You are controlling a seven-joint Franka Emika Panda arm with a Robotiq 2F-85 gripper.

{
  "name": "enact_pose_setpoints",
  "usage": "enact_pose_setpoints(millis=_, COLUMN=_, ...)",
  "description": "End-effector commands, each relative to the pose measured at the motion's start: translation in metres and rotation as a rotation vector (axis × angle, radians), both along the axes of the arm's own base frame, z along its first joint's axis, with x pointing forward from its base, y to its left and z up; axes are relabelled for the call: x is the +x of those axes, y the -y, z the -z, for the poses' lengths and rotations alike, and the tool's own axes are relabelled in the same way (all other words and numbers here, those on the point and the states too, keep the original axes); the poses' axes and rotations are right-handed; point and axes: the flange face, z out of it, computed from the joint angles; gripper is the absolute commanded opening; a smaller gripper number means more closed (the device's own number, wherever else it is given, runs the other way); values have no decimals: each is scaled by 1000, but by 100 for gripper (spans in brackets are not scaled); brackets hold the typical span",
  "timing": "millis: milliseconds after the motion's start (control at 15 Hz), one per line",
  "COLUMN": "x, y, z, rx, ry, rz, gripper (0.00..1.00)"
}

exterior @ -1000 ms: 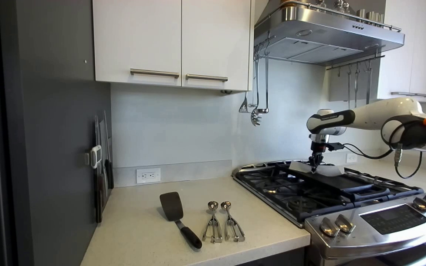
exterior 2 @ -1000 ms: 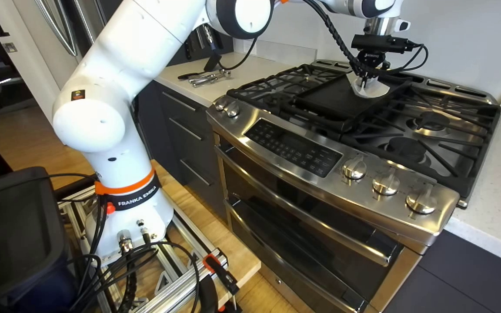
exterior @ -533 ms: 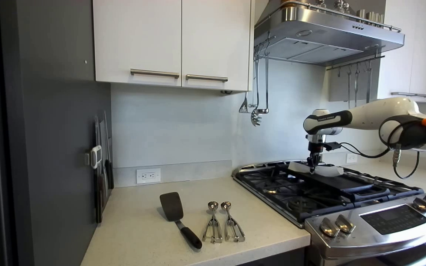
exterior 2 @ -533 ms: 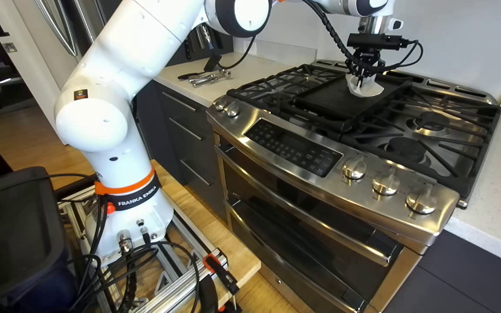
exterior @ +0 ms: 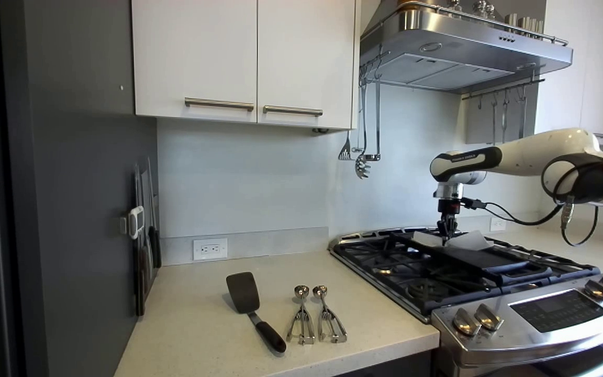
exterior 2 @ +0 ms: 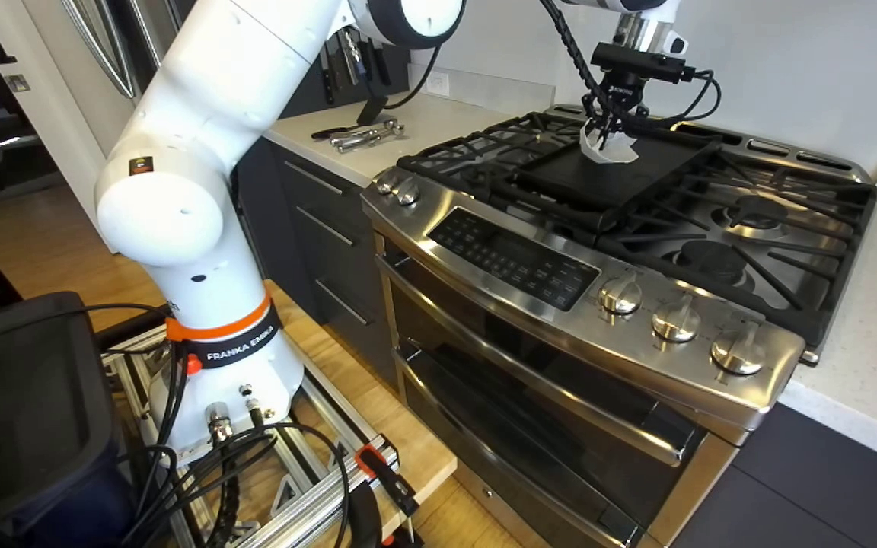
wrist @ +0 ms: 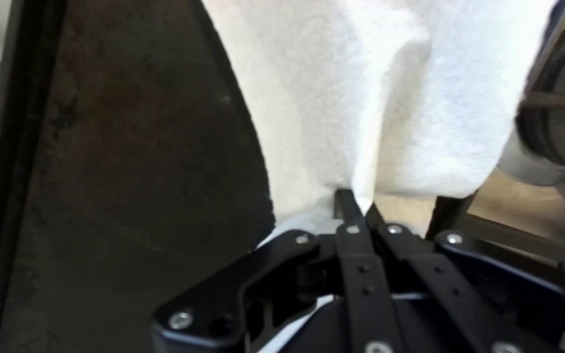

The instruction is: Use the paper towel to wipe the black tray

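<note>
my hand [wrist: 358,208] pinches the towel [wrist: 307,98] near mid-sheet; it fans out both sides, probably to widen my wipe | tray [exterior 2: 594,180] lies on the stove [exterior 2: 515,255], likely for support

Counter [exterior: 186,335]: pale; dk. spatula [exterior: 243,294] + 2 metal scoops [exterior: 301,315] lying side by side.
Stove [exterior 2: 530,365]: s/s, 5 knobs [exterior 2: 621,295], dk. display [exterior 2: 512,256]; in both ext. views.
Hood [exterior: 464,47]: s/s, above stove; utensils [exterior: 377,118] hung under.
Wht cabinets [exterior: 194,57]: over counter, 2 bar handles [exterior: 219,103].
Outlet [exterior: 210,249]: wht, on backsplash [exterior: 270,241].
Knives [exterior: 155,246]: upright, against dk. panel [exterior: 92,173].
Bin [exterior 2: 20,411]: dk., lidded, in an ext. view.
</note>
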Motion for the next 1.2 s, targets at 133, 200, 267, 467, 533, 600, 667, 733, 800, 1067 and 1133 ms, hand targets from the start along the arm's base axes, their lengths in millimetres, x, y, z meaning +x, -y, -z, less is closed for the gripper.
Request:
enact_pose_setpoints(millis=133, x=-25, y=20, z=-32, rx=7, ry=32, rz=102, gripper=0)
enact_pose_setpoints(millis=200, x=-27, y=25, z=-35, rx=7, ry=34, rz=118, gripper=0)
enact_pose_setpoints(millis=267, x=-30, y=28, z=-35, rx=9, ry=28, rz=125, gripper=26)
enact_pose_setpoints(millis=467, x=-37, y=39, z=-35, rx=-3, ry=32, rz=156, gripper=41)
enact_pose_setpoints(millis=533, x=-38, y=41, z=-35, rx=-7, ry=41, rz=159, gripper=48)
enact_pose_setpoints(millis=600, x=-39, y=43, z=-36, rx=-11, ry=51, rz=161, gripper=56)
enact_pose_setpoints(millis=667, x=-40, y=43, z=-36, rx=-13, ry=58, rz=163, gripper=63)
enact_pose_setpoints(millis=733, x=-41, y=43, z=-37, rx=-15, ry=64, rz=163, gripper=72)
enact_pose_setpoints(millis=800, x=-44, y=40, z=-39, rx=-12, ry=61, rz=163, gripper=78)
enact_pose_setpoints(millis=1067, x=-58, y=26, z=-52, rx=-13, ry=54, rz=180, gripper=100)
enact_pose_setpoints(millis=1133, x=-62, y=20, z=-55, rx=-16, ry=61, rz=184, gripper=100)
